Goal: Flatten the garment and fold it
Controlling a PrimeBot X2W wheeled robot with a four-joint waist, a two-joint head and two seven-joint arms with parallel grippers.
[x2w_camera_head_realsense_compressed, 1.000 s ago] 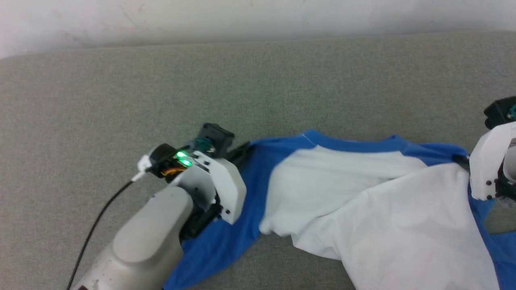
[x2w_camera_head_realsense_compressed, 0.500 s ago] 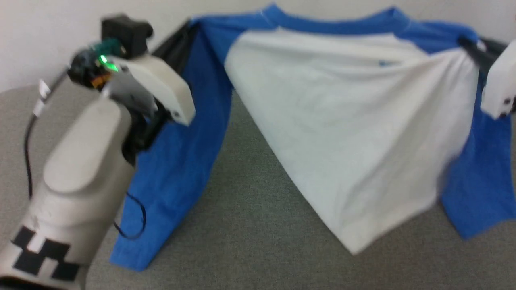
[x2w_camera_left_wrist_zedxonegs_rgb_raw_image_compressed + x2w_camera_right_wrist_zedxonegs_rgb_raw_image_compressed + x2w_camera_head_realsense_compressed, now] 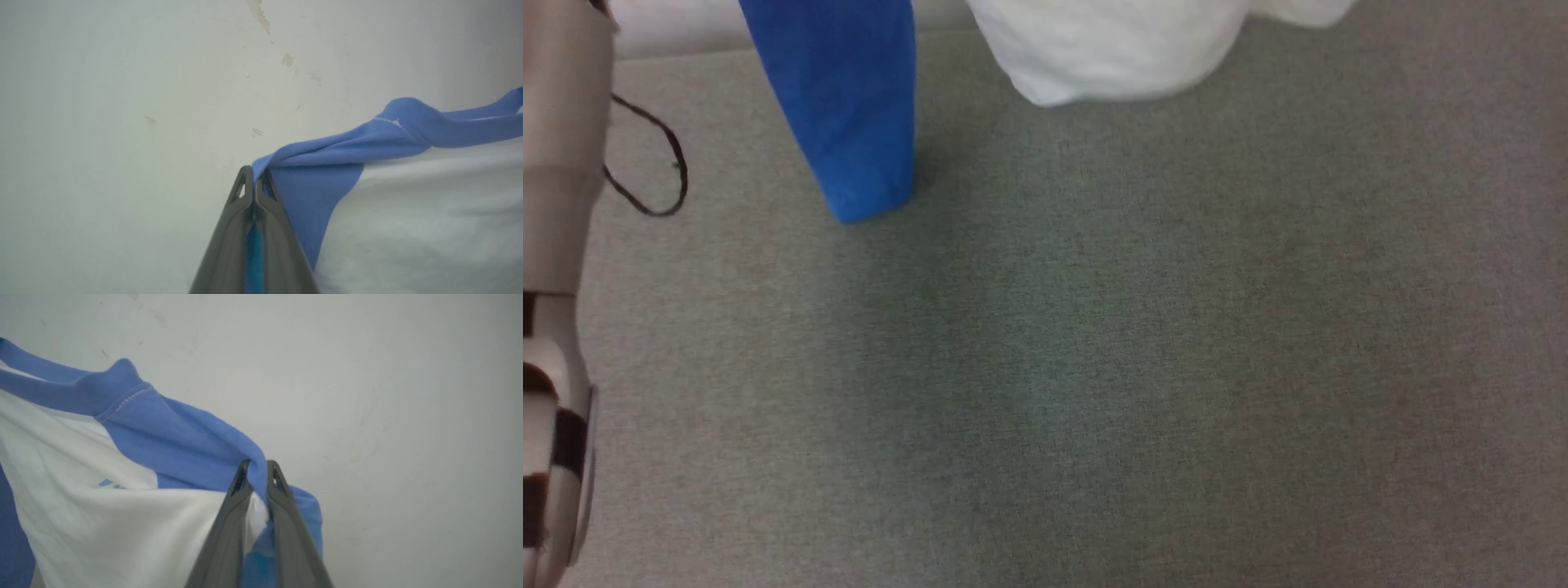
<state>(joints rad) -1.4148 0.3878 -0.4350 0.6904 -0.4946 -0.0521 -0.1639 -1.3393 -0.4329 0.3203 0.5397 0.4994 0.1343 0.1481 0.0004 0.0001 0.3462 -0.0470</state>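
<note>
Grey fabric surface (image 3: 1094, 367) stretches beneath the garment (image 3: 841, 106), hung aloft before a pale wall (image 3: 122, 102) with one blue sleeve dangling near the surface. The left forearm (image 3: 556, 163) stands upright at the left edge, a black cable (image 3: 654, 163) looping beside it. The left gripper (image 3: 254, 179) is clamped tight on blue shoulder cloth; the right gripper (image 3: 256, 473) pinches a thicker blue-and-white bunch at the other shoulder, jaws slightly apart.

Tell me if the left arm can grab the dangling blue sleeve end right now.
Probably not. The left gripper is shut on the shirt at the shoulder, so its fingers are taken, and the sleeve end hangs below it. It would have to let go first.
</note>
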